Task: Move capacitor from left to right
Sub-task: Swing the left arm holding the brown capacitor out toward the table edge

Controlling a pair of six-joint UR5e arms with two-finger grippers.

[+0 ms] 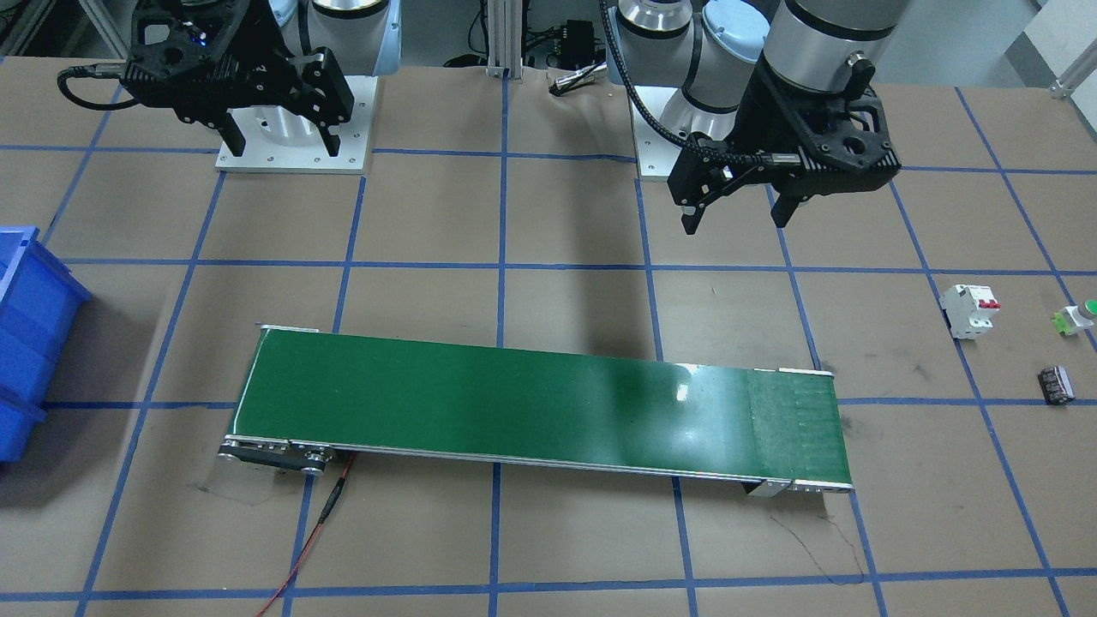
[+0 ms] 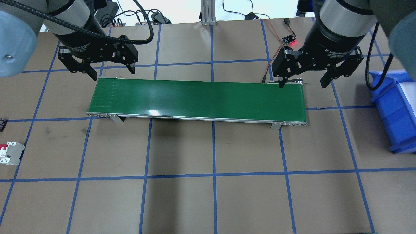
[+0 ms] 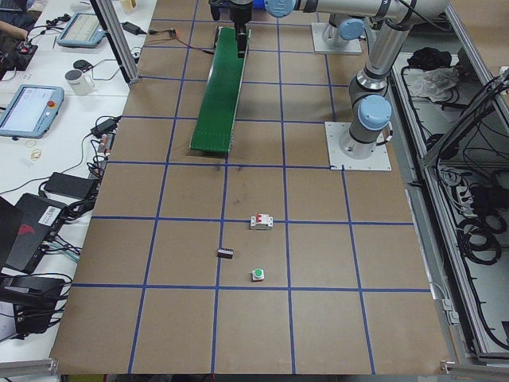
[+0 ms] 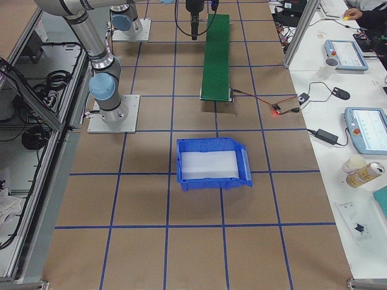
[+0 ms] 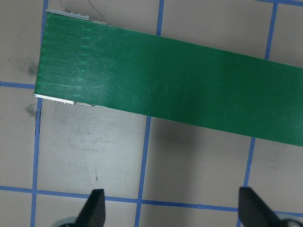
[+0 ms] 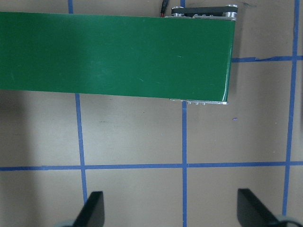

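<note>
The capacitor (image 1: 1057, 383), a small dark cylinder with pale stripes, lies on the brown table at the robot's far left, apart from both grippers. It shows at the left edge of the overhead view (image 2: 2, 124) and in the exterior left view (image 3: 226, 253). My left gripper (image 1: 735, 218) is open and empty, hovering behind the left end of the green conveyor belt (image 2: 198, 100); it also shows overhead (image 2: 113, 74). My right gripper (image 2: 302, 85) is open and empty behind the belt's right end.
A white circuit breaker with red switches (image 1: 970, 310) and a green-capped push button (image 1: 1078, 318) sit close to the capacitor. A blue bin (image 2: 395, 110) stands at the table's right side. A red wire (image 1: 313, 531) runs from the belt's right end.
</note>
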